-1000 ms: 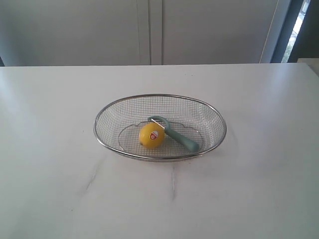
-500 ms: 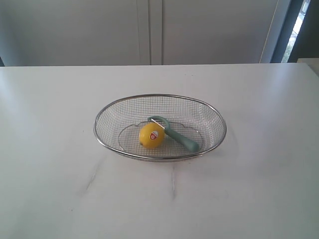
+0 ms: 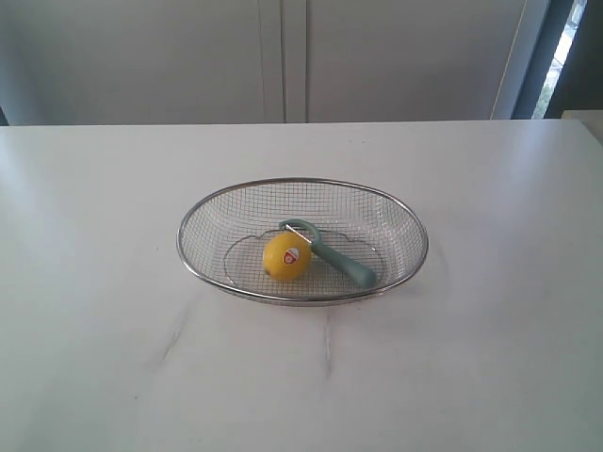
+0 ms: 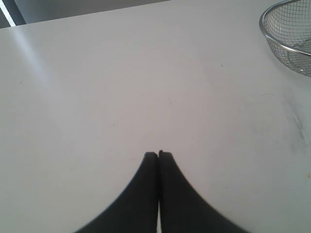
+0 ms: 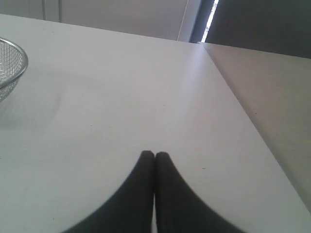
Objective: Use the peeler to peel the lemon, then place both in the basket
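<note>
Two things of mine, the small round yellow lemon [image 3: 286, 256] with its red-and-white sticker and the slim pale teal peeler [image 3: 332, 253] with the curved head, are both lying inside the large oval basket of silver wire mesh [image 3: 301, 181], which is sitting near the middle of the white bench [image 3: 104, 311], well apart from every edge. The lemon is resting just beside the peeler's head, seemingly touching it, with the handle pointing away toward the bench's right edge. I am judging that the placing part is looking done, since both are sitting in the basket; whether any peel is off, I cannot tell, because the rind is showing smooth and yellow with the sticker on it. Neither of my arms is appearing in the exterior view. My left gripper [image 4: 158, 154] is hanging over bare bench with its fingers pressed fully together, gripping nothing, the basket rim [image 4: 272, 41] showing well away from it. My right gripper [image 5: 155, 155] is likewise closed tight and empty over bare bench, near a bench edge.
</note>
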You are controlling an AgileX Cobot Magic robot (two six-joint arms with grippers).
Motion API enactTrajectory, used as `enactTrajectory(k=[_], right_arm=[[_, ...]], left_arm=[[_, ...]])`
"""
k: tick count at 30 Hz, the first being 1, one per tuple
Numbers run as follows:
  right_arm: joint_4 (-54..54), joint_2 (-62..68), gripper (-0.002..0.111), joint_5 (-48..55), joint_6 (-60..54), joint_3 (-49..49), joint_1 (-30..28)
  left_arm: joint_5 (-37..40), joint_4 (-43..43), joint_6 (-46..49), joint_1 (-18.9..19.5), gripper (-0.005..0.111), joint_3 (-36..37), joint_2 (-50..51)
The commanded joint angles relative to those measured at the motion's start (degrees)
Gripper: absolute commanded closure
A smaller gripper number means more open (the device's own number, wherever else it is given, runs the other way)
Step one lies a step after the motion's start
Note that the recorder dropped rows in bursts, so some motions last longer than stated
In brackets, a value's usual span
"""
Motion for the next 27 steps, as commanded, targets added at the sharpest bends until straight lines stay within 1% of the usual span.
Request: enactTrajectory(k=[1, 21, 24, 27], right_arm=[[-0.1, -0.3, 0.108, 0.0, 0.2, 0.1, -0.6], [0.1, -0.3, 0.108, 0.0, 0.2, 0.1, -0.6], [0.1, -0.3, 0.108, 0.0, 2.6, 0.1, -0.6], [0.1, -0.3, 0.108, -0.1, 8.3, 0.1, -0.6]], left_arm=[[0.1, -0.3, -0.1, -0.4, 0.107, 0.1, -0.3], [0.1, -0.3, -0.1, -0.4, 0.107, 0.1, -0.3], [0.1, -0.3, -0.1, -0.4, 0.107, 0.1, -0.3], [0.1, -0.3, -0.1, -0.4, 0.107, 0.1, -0.3]])
